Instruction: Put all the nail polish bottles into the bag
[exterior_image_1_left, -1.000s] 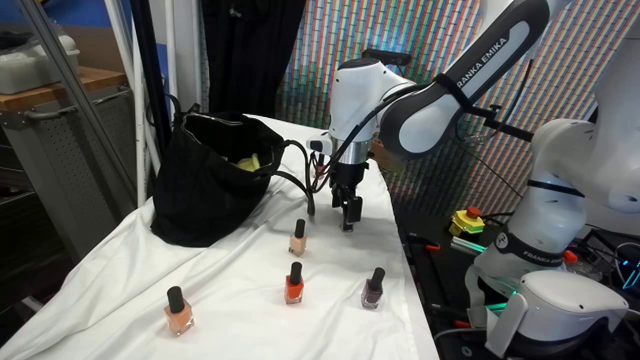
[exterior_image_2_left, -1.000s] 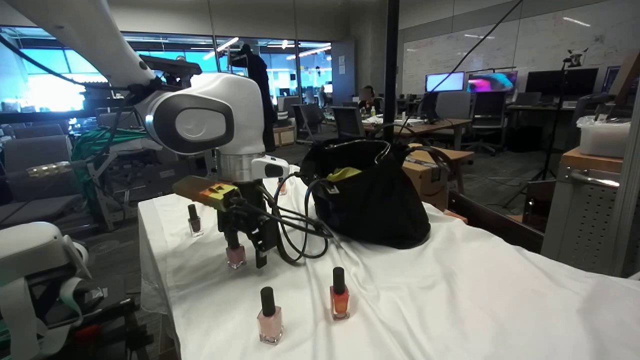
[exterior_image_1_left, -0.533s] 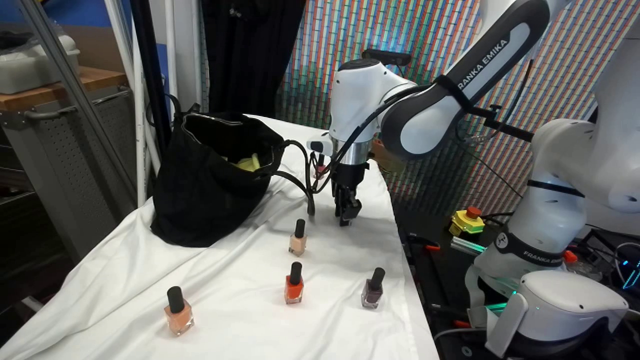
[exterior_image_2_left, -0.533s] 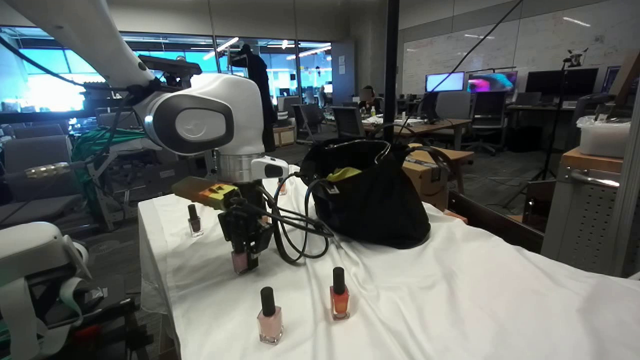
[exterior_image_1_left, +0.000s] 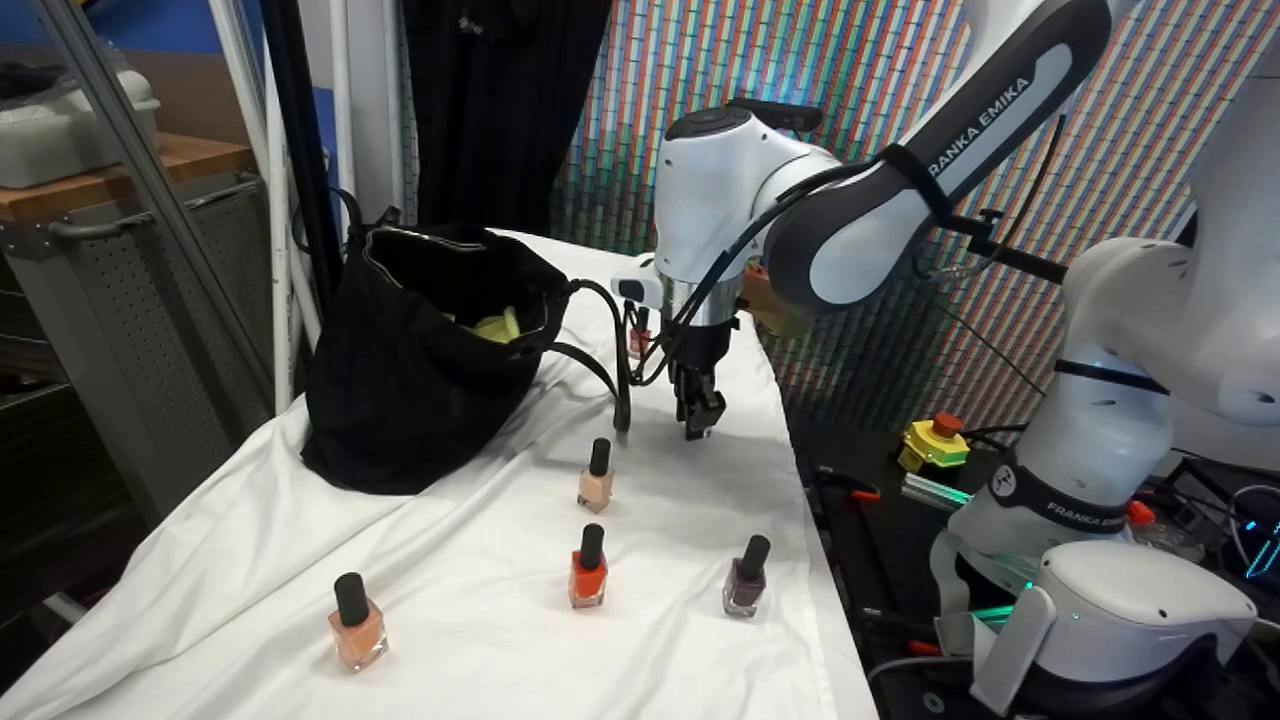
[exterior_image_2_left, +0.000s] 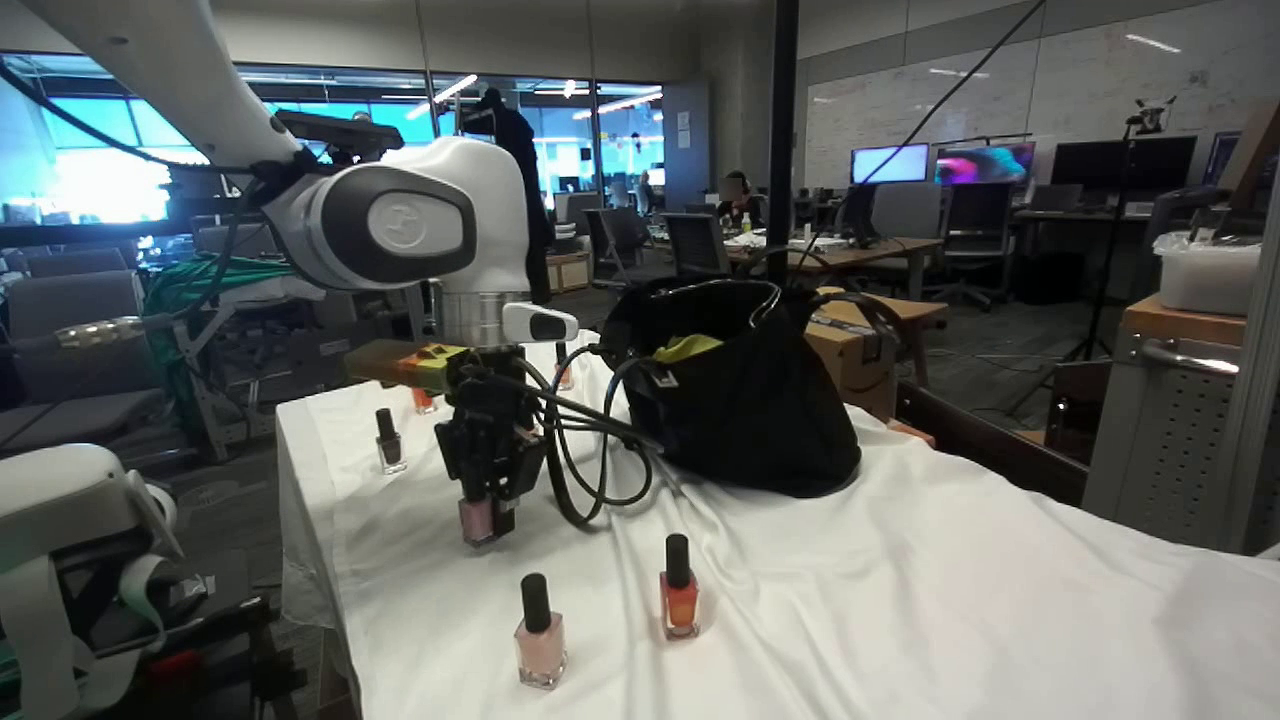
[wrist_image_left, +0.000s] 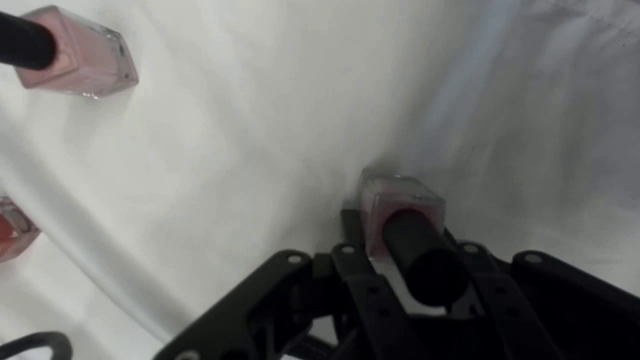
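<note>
My gripper (wrist_image_left: 400, 231) has just closed on the mauve-pink nail polish bottle (wrist_image_left: 395, 200), right of centre in the wrist view, so setting it back down on the white cloth likely follows.

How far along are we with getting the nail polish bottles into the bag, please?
Done: nothing that I can see; no bottle shows inside the black handbag, though its bottom is hidden. In hand: the gripper is closed on a mauve-pink bottle. Remaining: six more stand on the white cloth: a dark grey bottle, red bottle, peach bottle, beige bottle, pale pink bottle and orange-red bottle.
</note>
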